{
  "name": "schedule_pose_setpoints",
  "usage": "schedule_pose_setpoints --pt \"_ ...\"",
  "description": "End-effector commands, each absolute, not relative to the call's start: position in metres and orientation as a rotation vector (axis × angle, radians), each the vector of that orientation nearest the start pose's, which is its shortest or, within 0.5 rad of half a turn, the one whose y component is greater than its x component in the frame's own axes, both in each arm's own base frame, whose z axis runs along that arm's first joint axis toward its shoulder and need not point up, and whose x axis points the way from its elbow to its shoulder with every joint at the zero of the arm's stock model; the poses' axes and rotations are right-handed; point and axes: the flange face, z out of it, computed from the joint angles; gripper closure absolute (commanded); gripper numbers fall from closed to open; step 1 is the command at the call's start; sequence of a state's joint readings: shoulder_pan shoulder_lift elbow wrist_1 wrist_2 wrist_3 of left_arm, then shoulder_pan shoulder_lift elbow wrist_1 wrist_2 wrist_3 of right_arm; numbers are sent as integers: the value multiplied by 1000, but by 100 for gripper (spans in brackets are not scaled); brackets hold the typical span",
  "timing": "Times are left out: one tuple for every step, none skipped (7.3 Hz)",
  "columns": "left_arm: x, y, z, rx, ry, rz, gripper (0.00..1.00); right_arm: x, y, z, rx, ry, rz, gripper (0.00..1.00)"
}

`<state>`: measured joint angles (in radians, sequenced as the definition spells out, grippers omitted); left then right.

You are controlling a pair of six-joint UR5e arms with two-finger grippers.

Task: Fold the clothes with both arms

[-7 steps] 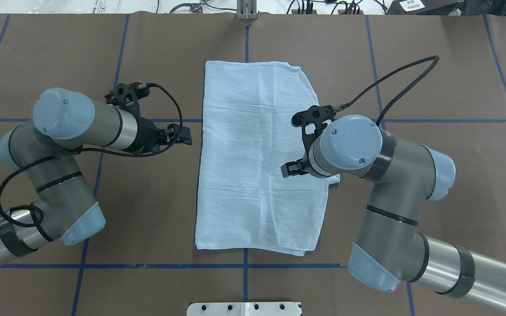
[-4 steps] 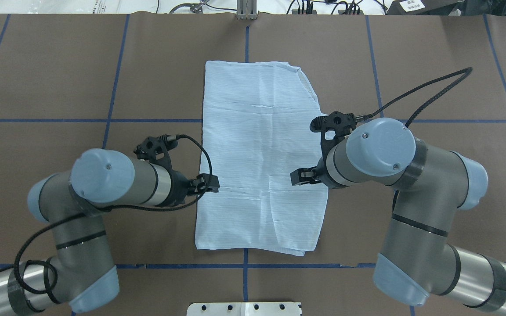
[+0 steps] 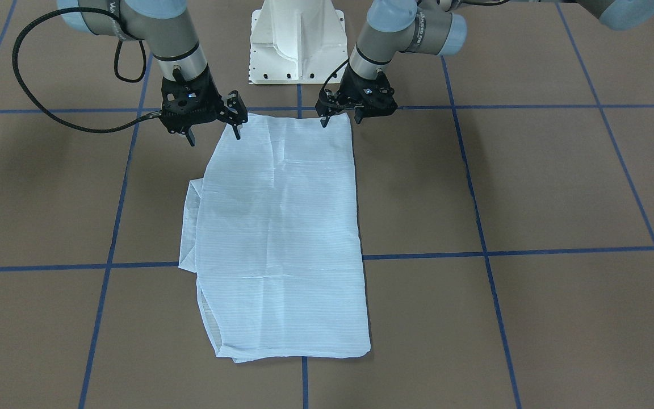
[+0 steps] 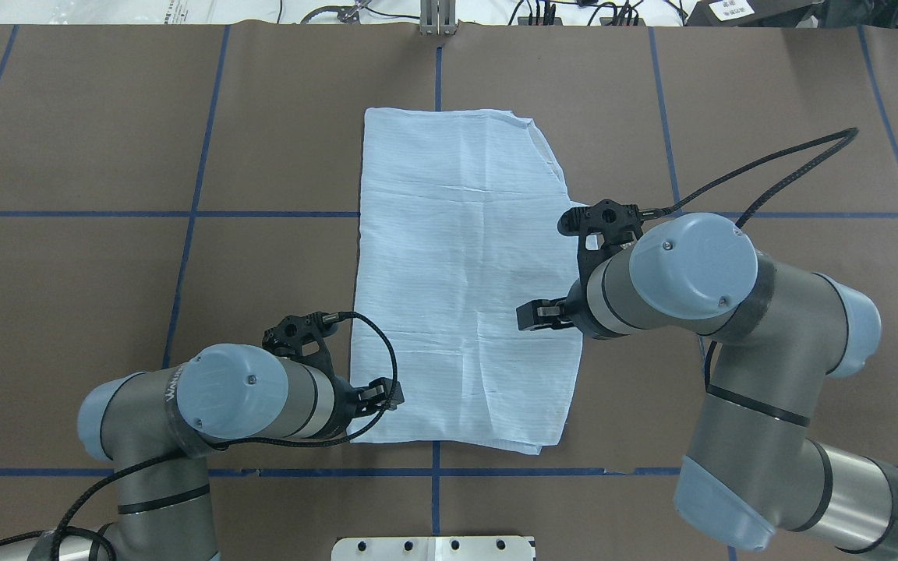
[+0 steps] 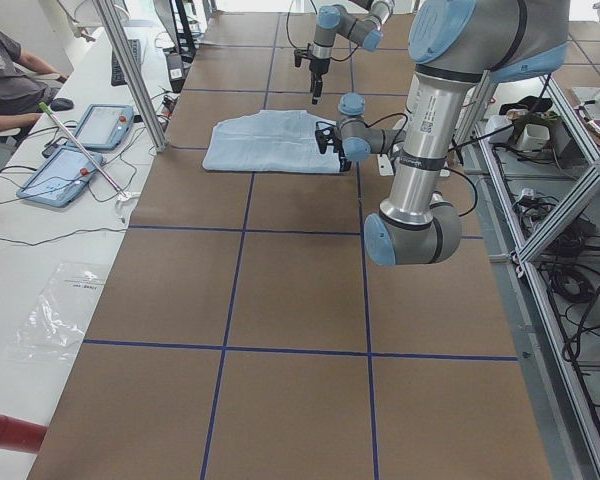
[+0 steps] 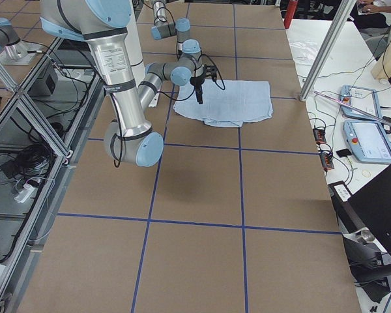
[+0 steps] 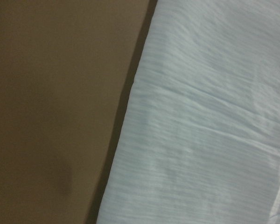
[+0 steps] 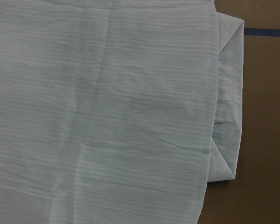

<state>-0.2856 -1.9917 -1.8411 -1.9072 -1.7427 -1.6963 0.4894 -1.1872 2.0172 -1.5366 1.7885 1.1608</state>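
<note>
Brown paper-like sheeting covers the table [image 4: 106, 117], and we note blue tape lines [image 4: 184, 213] dividing it into large squares. The white pedestal [image 3: 298, 40] stands at the near edge, between the arms. Along the table's far side runs a white bench [image 5: 20, 220] carrying tablets [image 5: 85, 125], with a seated person [image 5: 5, 70] at it. The light-blue shirt [image 4: 457, 273] lies flat at the table's middle, folded to a long rectangle, with a narrow folded ply showing past its right edge. The left gripper [image 3: 341, 120] hangs low over the shirt's near left corner, fingers spread and holding nothing. The right gripper [image 3: 214, 137] hangs raised above the near part of the shirt's right side, likewise spread and empty. We cannot tell whether any fingertip touches the cloth. Against one second ago, the left gripper has travelled from beside the middle of the shirt's left edge to its near left corner. The right gripper has shifted slightly right and nearer. The shirt lies as it did.
</note>
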Motion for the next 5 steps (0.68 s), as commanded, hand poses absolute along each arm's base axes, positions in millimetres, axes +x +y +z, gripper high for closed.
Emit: schedule_pose_setpoints --pt "560 -282 274 -80 1007 -286 15 -444 -363 255 190 -863 -21 0" --pt "561 -282 274 -81 1003 -285 18 -444 -363 255 190 -863 -21 0" --pt "561 -282 274 -81 1003 -285 23 -444 -363 255 190 -863 -21 0" --pt "561 -282 270 -81 1007 -284 29 -444 -363 255 188 -864 -22 0" --pt "563 -281 268 -82 1001 -284 38 -443 -364 255 183 -866 -21 0"
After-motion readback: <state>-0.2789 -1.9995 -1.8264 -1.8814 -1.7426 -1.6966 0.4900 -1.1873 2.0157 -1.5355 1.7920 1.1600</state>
